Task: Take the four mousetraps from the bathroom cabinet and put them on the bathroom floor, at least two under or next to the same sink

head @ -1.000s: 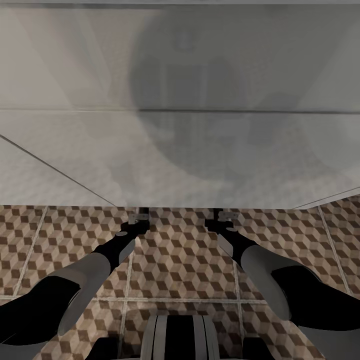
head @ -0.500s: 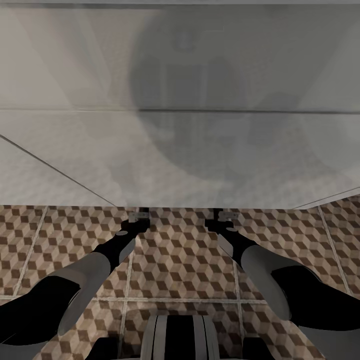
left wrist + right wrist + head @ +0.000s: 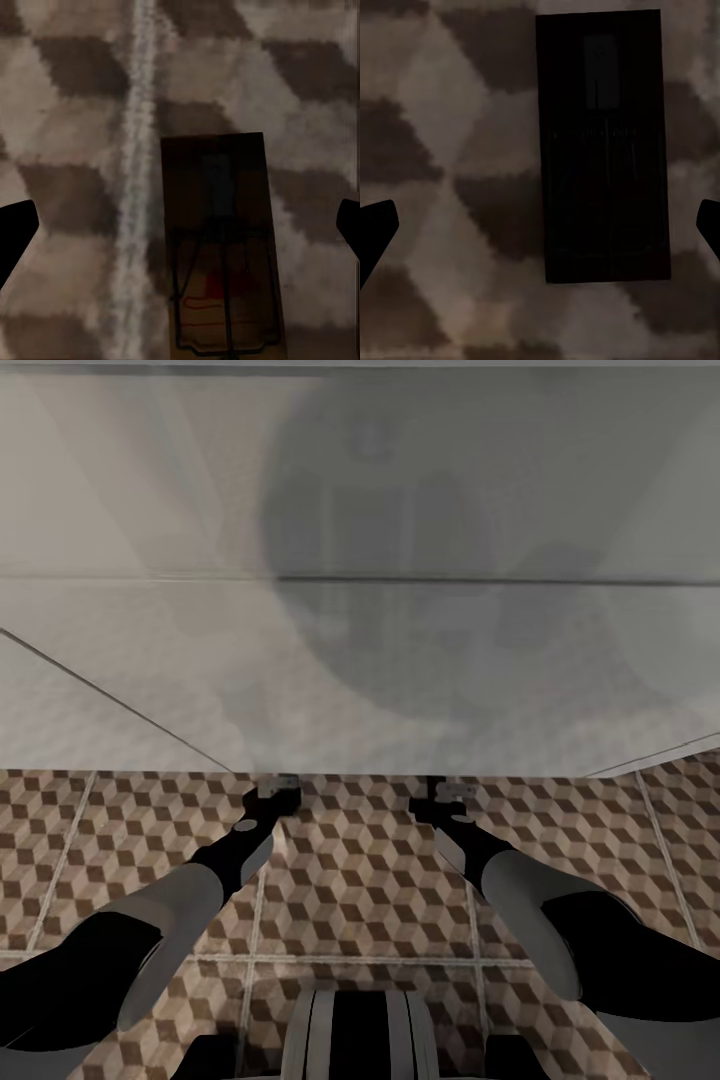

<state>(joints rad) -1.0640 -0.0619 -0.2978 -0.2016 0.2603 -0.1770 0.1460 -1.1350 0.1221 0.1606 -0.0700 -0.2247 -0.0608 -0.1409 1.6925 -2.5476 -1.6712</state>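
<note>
In the left wrist view a tan mousetrap (image 3: 221, 247) with dark wire and a red spot lies flat on the cube-patterned bathroom floor (image 3: 67, 112), beside a pale grout line. My left gripper (image 3: 180, 240) hangs above it, open, its black fingertips (image 3: 15, 232) wide apart and touching nothing. In the right wrist view a second mousetrap (image 3: 601, 146) lies flat in deep shadow, with my right gripper (image 3: 540, 240) open over it. In the head view both grippers, left (image 3: 278, 787) and right (image 3: 452, 792), reach low to where the floor (image 3: 360, 880) meets a pale front.
A smooth grey-white surface (image 3: 360, 610) rises straight ahead and carries a blurred dark reflection; I cannot tell what fixture it is. My own trunk (image 3: 360, 1030) sits at the near edge, between the two arms.
The tip of my left gripper has shifted very slightly forward. The right arm and the rest of the scene look the same.
</note>
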